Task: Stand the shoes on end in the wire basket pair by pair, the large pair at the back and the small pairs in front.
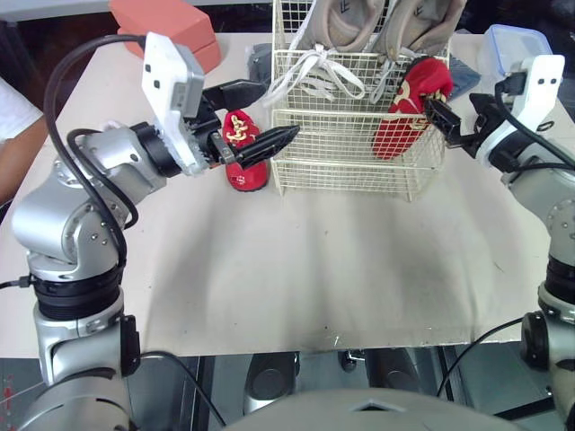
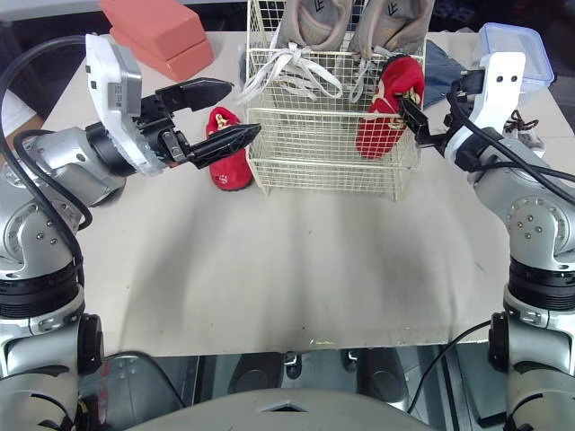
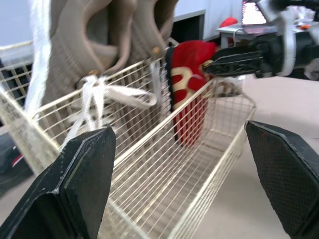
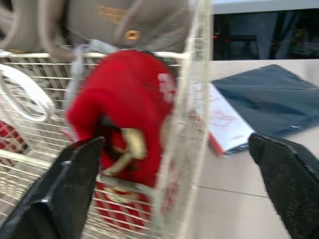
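**Left gripper** (image 1: 280, 109): released, its two black fingers spread wide with nothing between them. It is held level at the left front corner of the wire basket (image 1: 341, 171). The left wrist view looks along the basket's front wall between the parted fingers.

**Loose red shoe** (image 1: 247, 171): stands on the tabletop (image 1: 296, 269) outside the basket, just beside its left wall. It sits directly under and behind the left gripper's lower finger. Whether finger and shoe touch cannot be told.

**Right gripper** (image 1: 449, 108): released, fingers spread apart. It is at the basket's right front corner, at rim height. The basket's side wall runs between its two fingers in the right wrist view.

**Red shoe in basket** (image 1: 404, 121): stands on end in the front right corner of the basket, its top above the rim. It is immediately ahead of the right gripper, and the inner finger's tip is at the shoe's right side, about halfway up. Contact cannot be confirmed.

**Large beige pair** (image 1: 350, 22): stands on end at the back of the basket, beyond both grippers. Its white laces (image 1: 310, 76) hang over the wire.

**Other items:** salmon boxes (image 1: 171, 27) lie beyond the left gripper. A clear lidded container (image 1: 512, 45) lies beyond the right gripper.
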Controlling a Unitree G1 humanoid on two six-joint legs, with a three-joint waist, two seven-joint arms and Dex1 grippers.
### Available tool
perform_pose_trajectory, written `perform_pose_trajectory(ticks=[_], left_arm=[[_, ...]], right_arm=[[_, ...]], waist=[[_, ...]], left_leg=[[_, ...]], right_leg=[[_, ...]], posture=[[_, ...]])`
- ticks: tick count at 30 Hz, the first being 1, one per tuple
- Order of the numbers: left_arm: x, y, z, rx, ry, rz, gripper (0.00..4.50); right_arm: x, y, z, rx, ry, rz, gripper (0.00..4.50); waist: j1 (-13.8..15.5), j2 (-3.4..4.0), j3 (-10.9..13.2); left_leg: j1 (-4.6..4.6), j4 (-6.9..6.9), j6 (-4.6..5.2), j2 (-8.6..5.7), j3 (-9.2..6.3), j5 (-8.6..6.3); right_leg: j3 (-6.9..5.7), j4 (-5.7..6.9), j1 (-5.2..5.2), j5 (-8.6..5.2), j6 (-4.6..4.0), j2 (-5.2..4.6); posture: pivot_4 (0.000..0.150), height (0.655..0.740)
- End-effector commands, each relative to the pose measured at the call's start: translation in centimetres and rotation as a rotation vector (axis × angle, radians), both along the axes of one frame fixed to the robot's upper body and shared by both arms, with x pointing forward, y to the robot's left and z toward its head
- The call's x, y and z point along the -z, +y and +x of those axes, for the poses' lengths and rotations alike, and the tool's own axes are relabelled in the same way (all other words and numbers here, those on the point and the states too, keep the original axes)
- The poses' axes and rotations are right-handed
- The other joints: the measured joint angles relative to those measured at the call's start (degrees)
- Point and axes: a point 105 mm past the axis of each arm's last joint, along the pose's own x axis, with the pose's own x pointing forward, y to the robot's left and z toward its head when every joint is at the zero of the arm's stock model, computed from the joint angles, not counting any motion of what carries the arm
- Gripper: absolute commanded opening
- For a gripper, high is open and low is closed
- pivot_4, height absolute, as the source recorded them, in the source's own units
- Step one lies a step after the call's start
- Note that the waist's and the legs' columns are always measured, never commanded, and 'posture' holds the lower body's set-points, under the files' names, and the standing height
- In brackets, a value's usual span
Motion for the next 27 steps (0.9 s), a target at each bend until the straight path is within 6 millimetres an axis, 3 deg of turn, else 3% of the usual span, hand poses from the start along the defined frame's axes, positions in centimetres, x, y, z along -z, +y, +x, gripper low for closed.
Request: perform_pose_trajectory(ticks=[1,7,11,17,22,27], left_arm=[[-1.4,1.6,0.1,-0.044,-0.05,-0.034,4.5],[-1.3,5.3,2.6,-0.209,-0.035,-0.123,4.5],[-0.4,7.7,4.4,-0.296,0.04,-0.196,4.5],[3.0,11.7,7.4,-0.459,0.195,-0.214,4.5],[4.3,13.5,9.0,-0.514,0.29,-0.216,4.5],[5.3,14.0,11.0,-0.57,0.356,-0.172,4.5]], right_arm=[[-2.5,-0.4,-1.8,-0.069,-0.112,-0.041,4.43],[-2.3,2.7,-5.9,-0.403,-0.186,-0.135,4.43],[-0.9,4.9,-8.0,-0.556,-0.234,-0.169,4.43],[2.4,6.4,-9.1,-0.641,-0.225,-0.232,4.43],[2.6,6.8,-9.4,-0.661,-0.26,-0.218,4.43],[2.7,7.1,-9.4,-0.667,-0.29,-0.218,4.43]], waist=[[0.01,0.0,0.0],[0.05,0.0,0.0],[0.09,-0.01,0.0],[0.1,-0.07,-0.02],[0.1,-0.15,0.02],[0.15,-0.19,0.01]], left_leg=[[0.0,-0.02,0.0,0.0,0.0,0.0],[0.02,-0.05,0.01,0.01,0.0,-0.01],[0.02,-0.05,0.02,0.01,-0.03,-0.01],[0.0,-0.03,0.01,0.03,-0.01,-0.01],[0.0,-0.02,0.01,0.02,-0.04,0.0],[-0.06,0.05,0.01,-0.03,-0.03,0.0]], right_leg=[[0.0,-0.02,0.0,0.0,0.0,0.01],[-0.02,-0.07,0.01,-0.01,0.02,0.0],[-0.05,-0.08,0.02,-0.06,0.1,0.0],[-0.07,-0.08,0.02,-0.09,0.17,-0.04],[-0.11,-0.06,0.02,-0.04,0.08,-0.02],[-0.2,-0.06,0.02,-0.01,0.02,-0.03]], posture=[[0.15,0.686],[0.15,0.686],[0.15,0.686],[0.15,0.686],[0.15,0.686],[0.15,0.686]])
